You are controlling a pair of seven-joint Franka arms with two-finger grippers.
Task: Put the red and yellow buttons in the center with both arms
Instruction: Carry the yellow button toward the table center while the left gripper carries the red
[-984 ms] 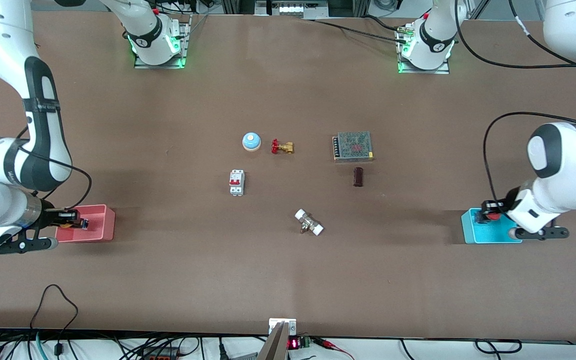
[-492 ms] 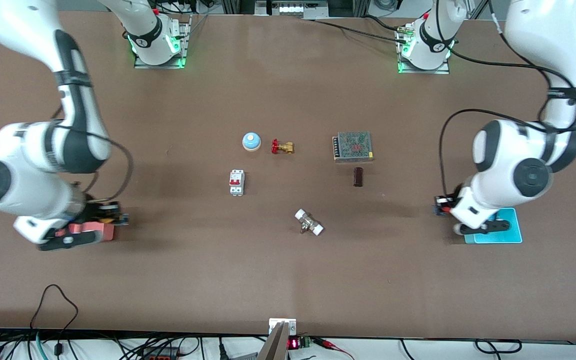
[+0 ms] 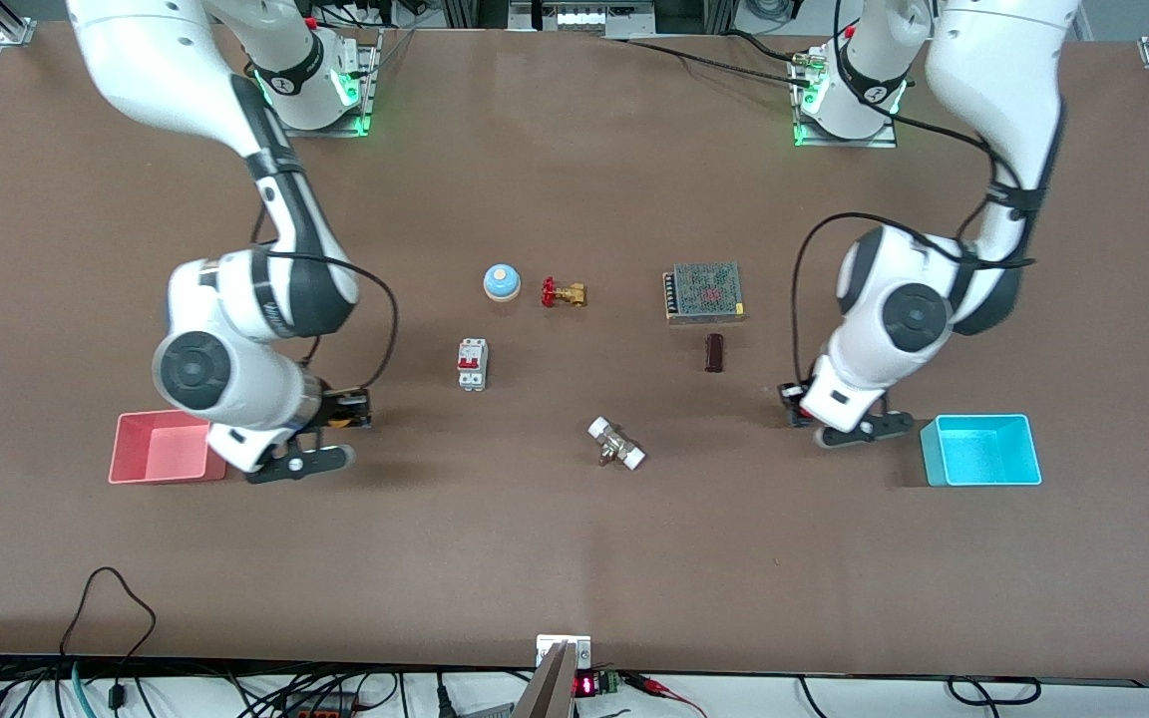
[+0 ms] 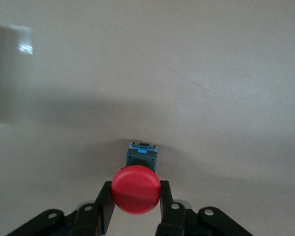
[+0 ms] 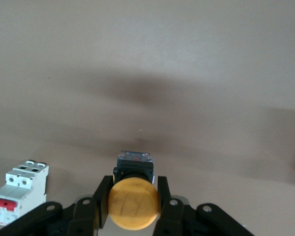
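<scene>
My left gripper [image 3: 791, 398] is shut on the red button [image 4: 136, 189]. It holds the button over bare brown tabletop, between the cyan bin [image 3: 980, 451] and the dark cylinder [image 3: 714, 352]. In the left wrist view the black fingers [image 4: 106, 201] press the button's red cap from both sides. My right gripper [image 3: 352, 410] is shut on the orange-yellow button [image 5: 133, 204]. It holds the button over bare tabletop between the pink bin [image 3: 161, 447] and the white breaker [image 3: 472, 364]. The breaker also shows in the right wrist view [image 5: 19, 189].
Around the table's middle stand a light-blue dome [image 3: 501, 282], a brass valve with a red handwheel [image 3: 563, 293], a grey mesh box [image 3: 703, 291] and a metal fitting with white ends [image 3: 616, 444]. Both bins show nothing inside.
Both arms have swung from their bins toward the table's middle, each carrying its button. The pink and cyan bins now stand uncovered.
</scene>
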